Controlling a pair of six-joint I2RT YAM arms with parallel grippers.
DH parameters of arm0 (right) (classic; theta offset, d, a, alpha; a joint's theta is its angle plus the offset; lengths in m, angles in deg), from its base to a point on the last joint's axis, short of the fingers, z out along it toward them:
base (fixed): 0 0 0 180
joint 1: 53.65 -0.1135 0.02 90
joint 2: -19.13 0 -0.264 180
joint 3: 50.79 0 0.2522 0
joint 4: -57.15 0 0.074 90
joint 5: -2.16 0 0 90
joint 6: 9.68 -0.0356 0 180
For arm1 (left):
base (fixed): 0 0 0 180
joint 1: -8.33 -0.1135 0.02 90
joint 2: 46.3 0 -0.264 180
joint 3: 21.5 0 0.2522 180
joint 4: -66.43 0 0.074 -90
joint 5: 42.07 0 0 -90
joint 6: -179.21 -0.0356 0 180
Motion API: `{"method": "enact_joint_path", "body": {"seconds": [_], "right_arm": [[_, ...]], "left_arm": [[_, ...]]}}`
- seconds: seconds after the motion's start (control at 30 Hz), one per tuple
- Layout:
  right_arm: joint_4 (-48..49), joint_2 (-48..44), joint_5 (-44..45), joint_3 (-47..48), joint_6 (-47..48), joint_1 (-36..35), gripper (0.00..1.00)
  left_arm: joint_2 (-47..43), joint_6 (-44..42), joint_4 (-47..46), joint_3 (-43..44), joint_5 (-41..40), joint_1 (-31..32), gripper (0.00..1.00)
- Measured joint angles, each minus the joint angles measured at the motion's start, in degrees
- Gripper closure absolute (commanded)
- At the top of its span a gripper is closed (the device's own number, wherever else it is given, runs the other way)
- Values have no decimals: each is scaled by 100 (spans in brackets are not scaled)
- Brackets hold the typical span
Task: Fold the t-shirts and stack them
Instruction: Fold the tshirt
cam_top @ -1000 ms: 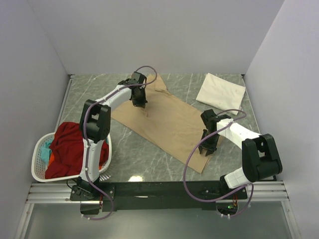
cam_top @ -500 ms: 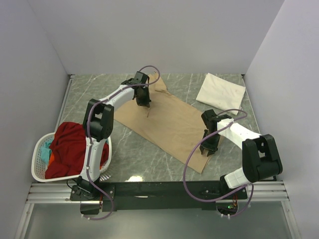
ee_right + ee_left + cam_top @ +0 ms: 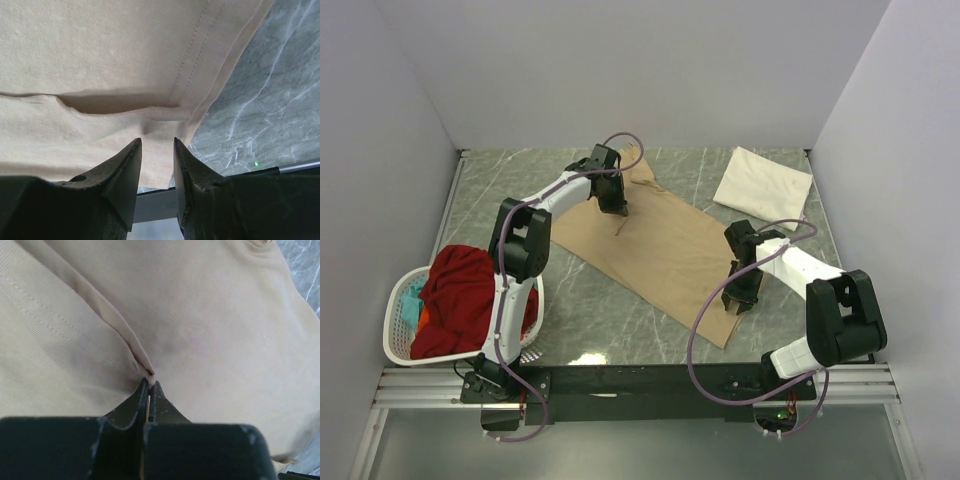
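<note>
Progress: one shirt is done, one is in hand, the rest are not started. The cream-white t-shirt point(image 3: 763, 185) lies folded to a flat rectangle at the far right corner of the desk point(image 3: 500, 190), well apart from everything else; it is the only item of the stack so far. The tan t-shirt point(image 3: 660, 250) is spread flat and diagonal across the middle of the desk, collar end far-left, hem near-right, with its near long side folded in over the body. The left gripper point(image 3: 150, 385) sits on the upper part of this shirt, jaws pressed together and pinching a small ridge of tan cloth. The right gripper point(image 3: 156, 145) is at the hem corner near the desk's front edge, jaws partly spread with a gap between them and the stitched hem just ahead of the tips. I see no cloth clamped, and whether the tips touch the fabric I cannot tell. Judgement: this is the end of the first fold on the tan shirt. Left to do: finish folding it, place it on the cream-white one, then repeat for the basket's contents. Containers: the white laundry basket point(image 3: 392, 335) stands at the near left beside the left arm's base, holding a crumpled red t-shirt point(image 3: 465, 290) on top and a sliver of teal cloth point(image 3: 413, 293) at its left side. Anything deeper in is hidden.
</note>
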Motion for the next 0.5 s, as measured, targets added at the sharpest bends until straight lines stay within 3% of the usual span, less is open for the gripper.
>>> {"method": "enact_joint_path", "body": {"seconds": [0.2, 0.3, 0.33, 0.43, 0.5], "right_arm": [[-7, -70, 0, 0, -28, 2, 61], [-13, -175, 0, -2, -63, 4, 61], [-15, -225, -4, -7, -68, 15, 61], [-11, -424, -39, -26, -87, 144, 59], [15, -616, -83, -92, -85, 321, 58]], "left_arm": [[52, 0, -33, 0, 195, 0, 97], [52, 2, -61, 0, 269, 0, 81], [52, 7, -68, 0, 302, 0, 70], [52, 50, -87, 13, 382, 2, 50], [52, 83, -81, 55, 444, 2, 42]]}}
